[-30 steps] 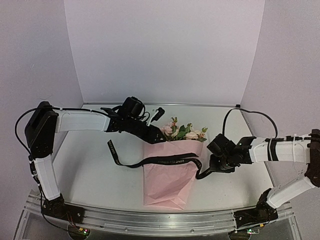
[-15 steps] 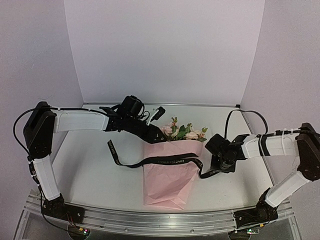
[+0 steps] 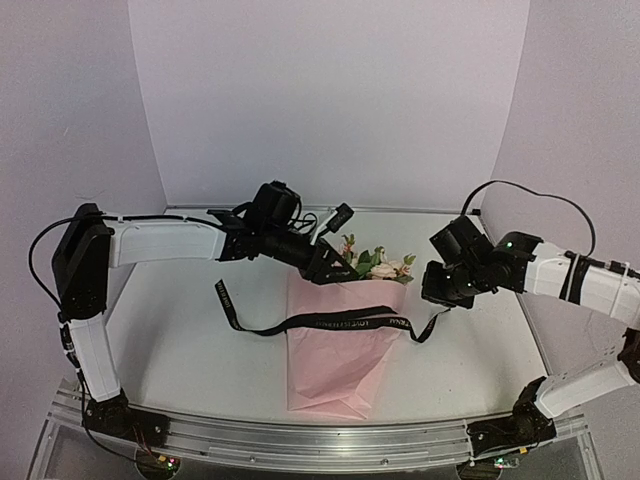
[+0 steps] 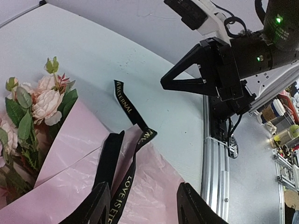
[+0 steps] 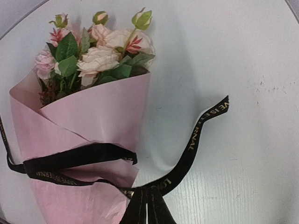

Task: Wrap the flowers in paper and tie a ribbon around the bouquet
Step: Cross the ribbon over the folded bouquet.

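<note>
The right pincer (image 3: 441, 293) has risen off the white bench (image 3: 180, 320), clear of the narrow black lettered ribbon (image 3: 330, 322); the left pincer (image 4: 144, 187) gapes empty over the pink paper-cone bouquet (image 3: 340, 350).

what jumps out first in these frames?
A pink paper bouquet lies on the table, blossoms at its far end, a black lettered ribbon draped across its middle. The left tool hangs open by the blossoms; the right tool is shut, raised off the bouquet's right side.
</note>
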